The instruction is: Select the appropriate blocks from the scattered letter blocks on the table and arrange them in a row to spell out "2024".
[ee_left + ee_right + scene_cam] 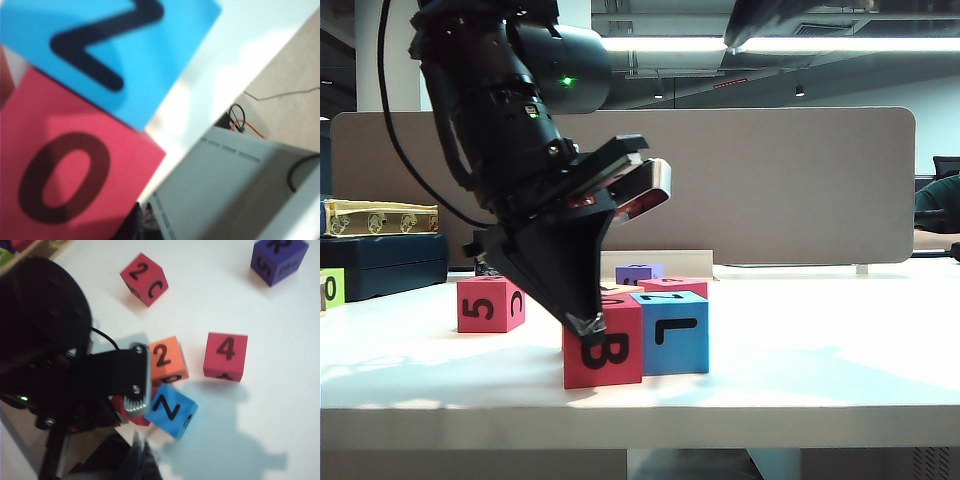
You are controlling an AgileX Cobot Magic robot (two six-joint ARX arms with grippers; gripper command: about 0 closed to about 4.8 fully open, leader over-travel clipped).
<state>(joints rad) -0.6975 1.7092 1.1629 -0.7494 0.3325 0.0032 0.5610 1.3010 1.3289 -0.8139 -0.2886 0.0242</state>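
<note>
Red "0" block [603, 343] sits touching the blue "Z" block [669, 333] on the white surface [820, 370]. Left gripper [588, 322], jaws pressed together, rests against it; right gripper [142, 450], also closed, hovers above. Pushing risks dragging the blue neighbour along.

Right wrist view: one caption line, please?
Shut left tool poised beside blue foam cube; numbered foam cubes scattered on white table.

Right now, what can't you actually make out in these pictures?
Orange block: exterior view, the red block in front covers it almost wholly.
Red block at the left gripper: right wrist view, that arm hides most of it.
Right gripper: its wrist view, only dark blurred tips, cut off by the edge.
Purple block: right wrist view, frame edge crops it, letters blurred.
</note>
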